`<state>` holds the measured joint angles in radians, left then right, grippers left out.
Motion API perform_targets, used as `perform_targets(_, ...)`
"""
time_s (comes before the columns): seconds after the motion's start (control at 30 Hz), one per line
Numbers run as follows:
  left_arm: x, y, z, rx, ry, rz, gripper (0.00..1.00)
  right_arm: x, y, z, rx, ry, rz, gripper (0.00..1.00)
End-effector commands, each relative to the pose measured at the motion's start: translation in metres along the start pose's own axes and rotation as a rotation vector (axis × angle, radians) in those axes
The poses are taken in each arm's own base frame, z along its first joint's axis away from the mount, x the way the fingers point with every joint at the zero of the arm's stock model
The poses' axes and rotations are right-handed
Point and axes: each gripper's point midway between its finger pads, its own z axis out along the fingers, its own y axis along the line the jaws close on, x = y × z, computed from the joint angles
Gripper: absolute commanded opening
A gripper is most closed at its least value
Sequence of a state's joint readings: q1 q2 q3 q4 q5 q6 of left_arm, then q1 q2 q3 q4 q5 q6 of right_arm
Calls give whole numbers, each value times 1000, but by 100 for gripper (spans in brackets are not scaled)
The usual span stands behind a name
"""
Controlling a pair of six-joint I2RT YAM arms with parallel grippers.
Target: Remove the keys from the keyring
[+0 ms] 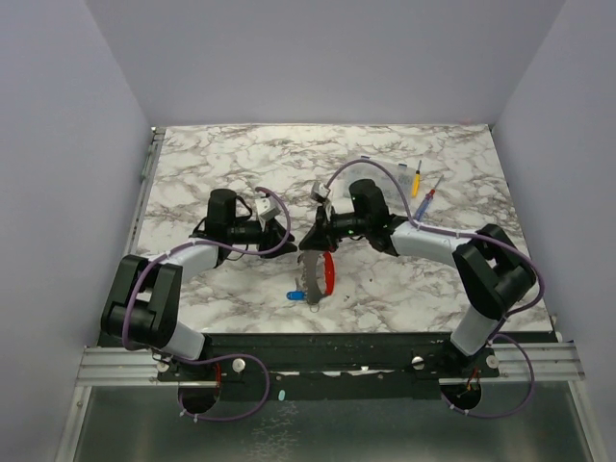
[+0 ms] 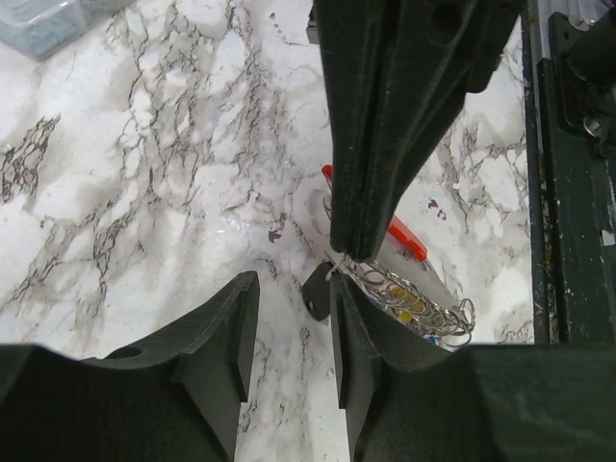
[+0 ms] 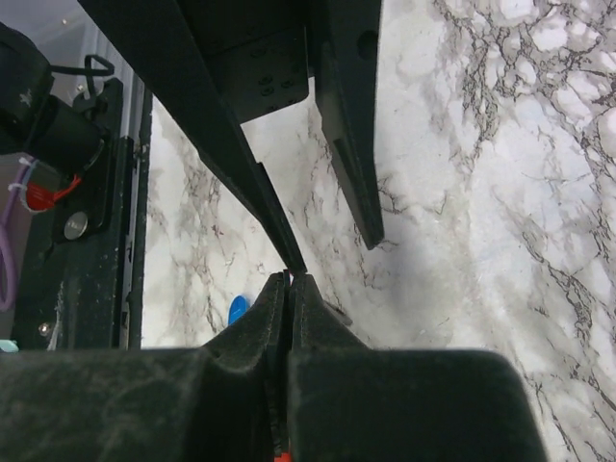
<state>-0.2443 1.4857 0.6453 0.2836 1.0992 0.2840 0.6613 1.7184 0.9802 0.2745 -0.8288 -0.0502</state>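
The keys hang in a bunch [image 1: 310, 281] of silvery rings with a red tag [image 1: 329, 272] and a blue key head [image 1: 295, 295], in the air above the marble table. My right gripper [image 1: 313, 239] is shut on the thin keyring wire at the top of the bunch [image 2: 339, 267]; its shut tips show in the right wrist view [image 3: 290, 278]. My left gripper [image 2: 292, 289] is open right beside it, with its right finger [image 2: 351, 327] against the ring chain [image 2: 414, 300] and a dark tag [image 2: 316, 289]. The blue head shows in the right wrist view [image 3: 237, 308].
A yellow-handled screwdriver [image 1: 416, 179] and a blue-handled screwdriver [image 1: 426, 204] lie at the back right. A clear plastic box [image 2: 38, 24] sits at the far corner of the left wrist view. The black mounting rail [image 1: 318, 351] runs along the near edge.
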Motion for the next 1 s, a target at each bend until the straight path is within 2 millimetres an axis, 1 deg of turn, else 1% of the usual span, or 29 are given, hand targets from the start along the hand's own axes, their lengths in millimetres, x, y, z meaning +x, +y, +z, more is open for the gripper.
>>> perform_targets(0.0, -15, -16, -2, 77, -48, 36, 39, -33, 6, -11, -51, -155, 13, 1)
perform_targets(0.07, -16, -17, -2, 81, -50, 34, 39, -39, 3, -16, -52, -204, 30, 1)
perform_targets(0.17, -17, -18, -1, 87, -55, 23, 40, -37, 6, -17, -63, -243, 66, 1)
perform_targets(0.23, -20, -20, 0, 95, -63, 15, 41, -40, 9, -18, -71, -280, 69, 1)
perform_targets(0.4, -30, -22, 4, 98, -84, -9, 42, -40, 10, -20, -66, -318, 91, 1)
perform_targets(0.53, -46, -21, 5, 82, -142, -38, 42, -39, 11, -21, -65, -339, 104, 0)
perform_targets(0.63, -53, -25, 5, 93, -168, -49, 41, -38, 10, -21, -59, -348, 115, 1)
perform_targets(0.7, -53, -28, 5, 106, -173, -49, 39, -38, 10, -21, -57, -352, 119, 0)
perform_targets(0.8, -52, -29, 5, 105, -174, -53, 32, -39, 9, -22, -54, -360, 125, 0)
perform_targets(0.97, -52, -28, 7, 104, -175, -71, 16, -41, 12, -22, -63, -375, 130, 0)
